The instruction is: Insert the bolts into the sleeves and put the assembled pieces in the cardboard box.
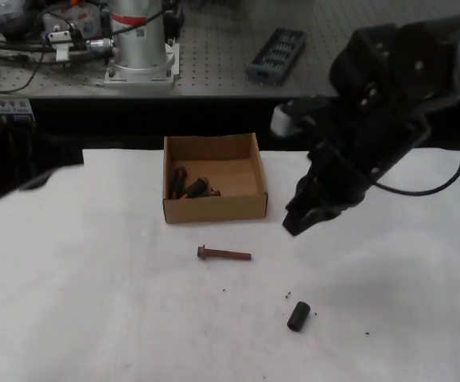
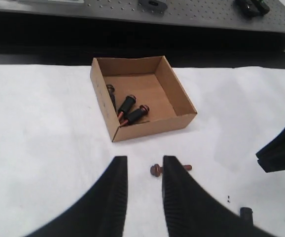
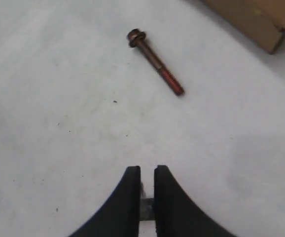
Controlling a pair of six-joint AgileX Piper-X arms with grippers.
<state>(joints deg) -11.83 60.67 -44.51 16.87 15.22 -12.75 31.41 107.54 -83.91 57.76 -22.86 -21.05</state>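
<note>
High view gives you the bolt (image 1: 224, 255) lying flat on the white-covered bench (image 1: 95, 318), just in front of the cardboard box (image 1: 214, 210) but not touching it, with its flanged head pointing left. The sleeve (image 1: 298, 316), a short dark tube, lies nearer the camera and off to the right, well apart from the bolt, with a few dark specks scattered around it. Inside the box, toward its left wall, you have the assembled pieces (image 1: 190, 187); the left wrist view shows three of them, each a coppery bolt seated in a dark sleeve. Your right claw (image 1: 298, 223) hangs above the bench just right of the box's front corner, its fingers drawn almost together with nothing between them, and its wrist view looks down on the bolt and one corner of the box. Your left claw (image 2: 145, 159) has its fingers parted and holds nothing; in its wrist view the bolt lies on the bench beyond the fingertips, partly hidden behind one finger. Behind the bench stands a perforated metal table (image 1: 214, 72) carrying a silver column (image 1: 138, 36) and a dark ridged block (image 1: 276, 52).
</note>
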